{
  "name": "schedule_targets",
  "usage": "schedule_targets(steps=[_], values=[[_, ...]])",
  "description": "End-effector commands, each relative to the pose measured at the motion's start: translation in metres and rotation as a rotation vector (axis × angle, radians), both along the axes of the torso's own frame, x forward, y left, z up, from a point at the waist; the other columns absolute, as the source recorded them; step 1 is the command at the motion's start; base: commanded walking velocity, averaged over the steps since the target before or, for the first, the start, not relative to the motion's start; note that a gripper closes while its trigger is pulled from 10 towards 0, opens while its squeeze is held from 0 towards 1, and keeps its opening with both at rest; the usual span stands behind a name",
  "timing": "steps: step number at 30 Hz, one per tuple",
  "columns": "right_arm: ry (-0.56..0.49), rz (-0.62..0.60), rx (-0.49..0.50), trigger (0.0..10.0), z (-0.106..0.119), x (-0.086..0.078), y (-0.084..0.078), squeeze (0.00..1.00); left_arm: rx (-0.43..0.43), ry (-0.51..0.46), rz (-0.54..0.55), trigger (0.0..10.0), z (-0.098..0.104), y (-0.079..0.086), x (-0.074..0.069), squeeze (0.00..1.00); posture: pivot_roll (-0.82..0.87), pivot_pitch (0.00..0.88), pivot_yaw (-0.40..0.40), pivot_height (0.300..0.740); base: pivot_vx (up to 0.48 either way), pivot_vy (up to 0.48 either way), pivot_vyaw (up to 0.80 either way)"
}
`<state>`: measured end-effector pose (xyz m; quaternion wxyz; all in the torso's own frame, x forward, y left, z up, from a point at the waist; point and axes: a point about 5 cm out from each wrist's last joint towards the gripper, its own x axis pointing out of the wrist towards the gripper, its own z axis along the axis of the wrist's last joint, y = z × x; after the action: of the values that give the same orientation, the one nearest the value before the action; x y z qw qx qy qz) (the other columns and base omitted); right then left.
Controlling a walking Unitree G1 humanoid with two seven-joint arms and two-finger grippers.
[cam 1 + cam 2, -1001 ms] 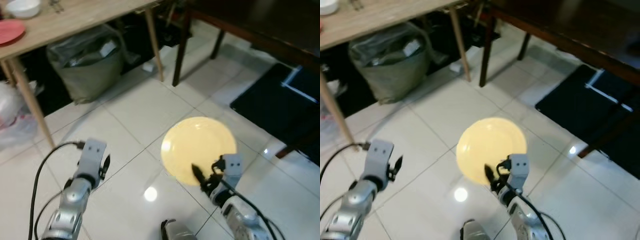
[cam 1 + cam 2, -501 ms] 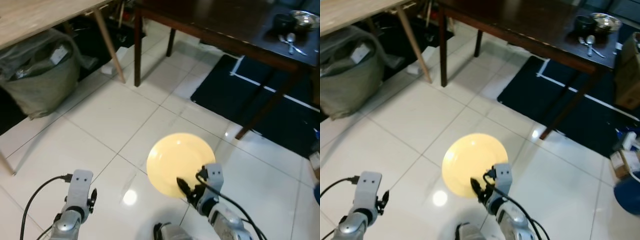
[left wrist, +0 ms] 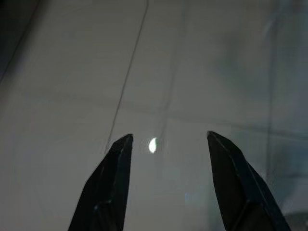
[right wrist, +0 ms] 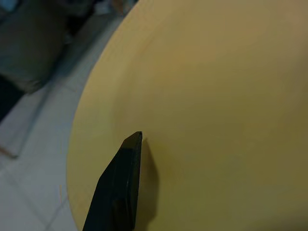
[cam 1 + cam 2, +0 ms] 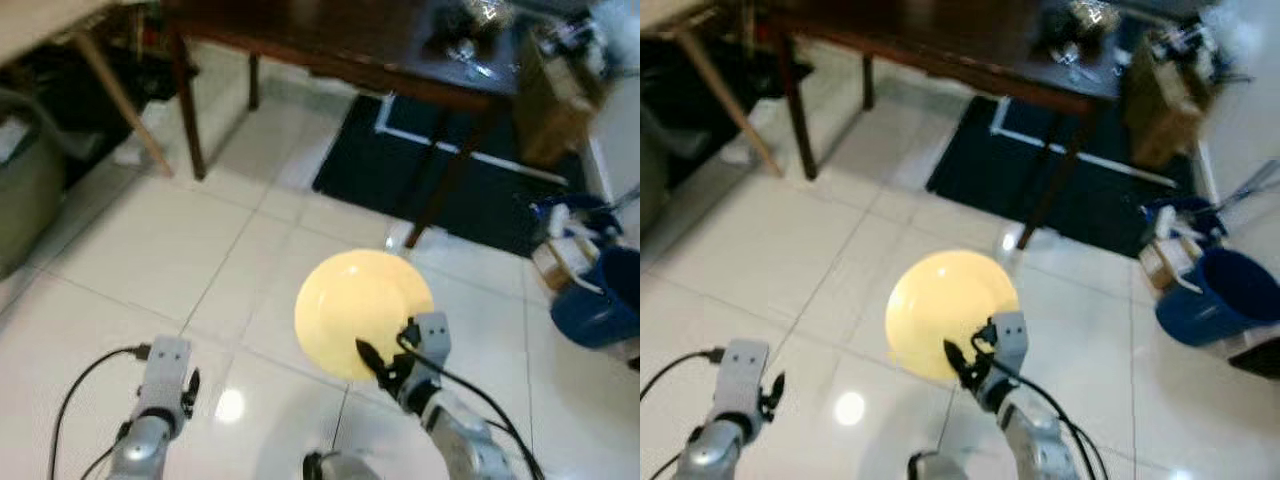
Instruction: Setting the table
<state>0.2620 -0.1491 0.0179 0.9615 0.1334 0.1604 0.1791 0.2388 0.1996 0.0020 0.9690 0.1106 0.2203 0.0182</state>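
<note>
Left claw (image 5: 190, 384) hangs idle over the white tile floor (image 5: 150, 260), its fingers (image 3: 108, 187) spread apart and holding nothing. Right claw (image 5: 385, 365) is clamped on the near rim of the yellow plate (image 5: 360, 310), carried level above the floor. Carrying step, I judge; next comes reaching the dark worktop (image 5: 340, 40) ahead and lowering the plate flat onto it

Two silver robot arms reach forward and down, seen from the head camera. The right gripper (image 5: 385, 362) is held out ahead of the body, its black fingers clamped on the near edge of a yellow plate (image 5: 355, 305), one finger (image 4: 118, 190) lying flat across the plate's top. The left gripper (image 3: 166, 185) is held lower, its two fingers spread apart with nothing between them.
</note>
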Motion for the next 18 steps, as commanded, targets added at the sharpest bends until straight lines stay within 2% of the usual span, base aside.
schedule_targets(steps=[1, 4, 10, 18], values=[[0.002, -0.016, 0.018, 10.0, -0.003, -0.005, -0.001, 0.00, 0.014, 0.037, -0.005, 10.0, -0.008, 0.002, -0.008, 0.00, -0.12, 0.065, -0.020, 0.740, 0.000, 0.000, -0.78], [-0.003, -0.019, 0.020, 10.0, -0.002, -0.004, -0.001, 0.00, 0.015, 0.025, -0.012, 10.0, -0.006, 0.001, -0.006, 0.00, -0.12, 0.064, -0.016, 0.740, 0.000, 0.000, -0.78], [-0.009, -0.075, 0.085, 10.0, 0.001, -0.002, -0.004, 0.00, 0.008, -0.070, -0.068, 10.0, 0.017, -0.003, 0.013, 0.00, -0.12, 0.056, 0.003, 0.740, 0.000, 0.000, -0.78], [-0.041, -0.119, 0.100, 10.0, 0.007, 0.001, -0.012, 0.00, -0.001, -0.169, -0.113, 10.0, 0.039, -0.009, 0.028, 0.00, -0.14, 0.047, 0.022, 0.740, 0.000, 0.000, -0.78]])
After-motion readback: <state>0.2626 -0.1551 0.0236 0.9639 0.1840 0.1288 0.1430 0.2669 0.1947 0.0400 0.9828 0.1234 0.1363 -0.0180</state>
